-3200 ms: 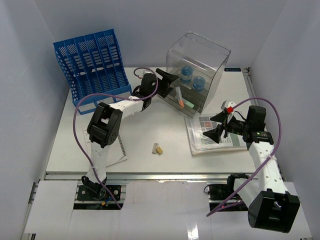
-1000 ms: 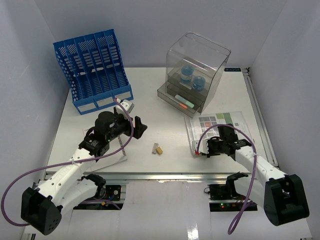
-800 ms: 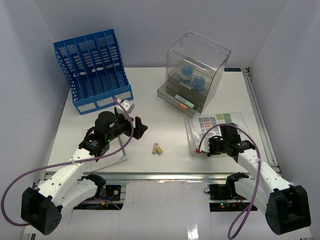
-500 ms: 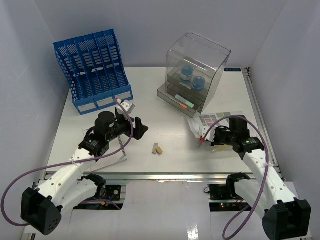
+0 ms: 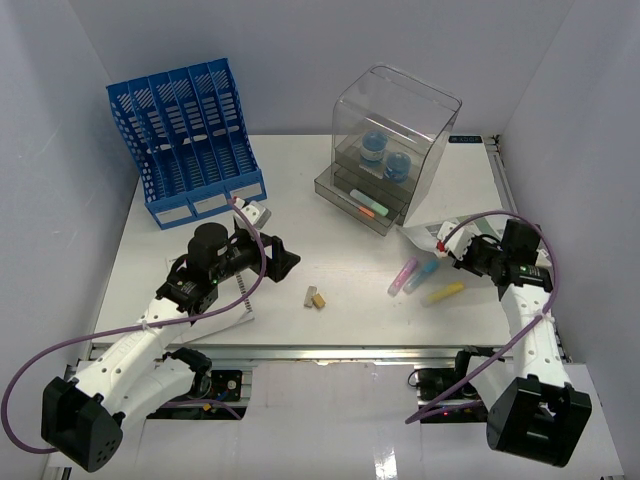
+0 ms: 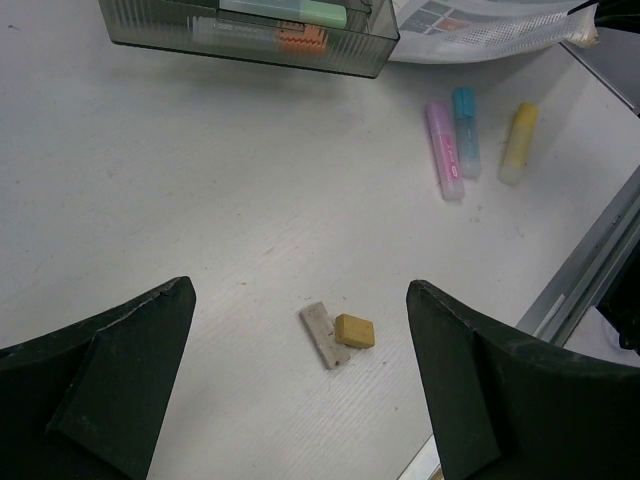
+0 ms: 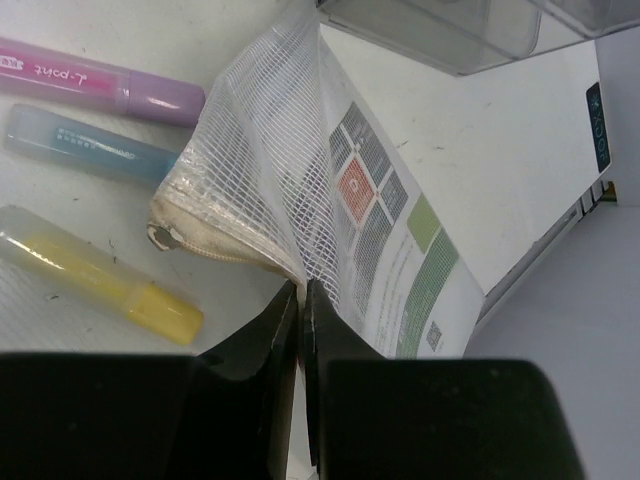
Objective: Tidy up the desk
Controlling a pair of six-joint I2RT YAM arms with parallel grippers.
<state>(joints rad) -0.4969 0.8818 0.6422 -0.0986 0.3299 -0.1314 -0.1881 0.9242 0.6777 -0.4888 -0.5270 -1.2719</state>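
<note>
At the right edge of the top view, the right gripper point(image 5: 468, 257) is closed tight on a clear mesh zip pouch point(image 7: 262, 175) with a printed sheet inside. The pouch is above the large flat white desk point(image 5: 340, 225), which fills the middle of the view. A pink highlighter point(image 5: 402, 277), a blue highlighter point(image 5: 422, 275) and a yellow highlighter point(image 5: 443, 293) lie just left of the gripper. At centre left, the left gripper point(image 6: 298, 300) spreads wide above two small eraser pieces point(image 6: 338, 333).

Left gripper point(image 5: 270, 240) centre-left of frame, jaws spread wide; right gripper point(image 5: 463, 252) centre-right, jaws pinched together.

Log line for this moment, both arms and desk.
left gripper: jaws open, near two small blocks | right gripper: jaws shut on mesh pouch | desk: pink marker, blue marker, yellow marker loose
</note>
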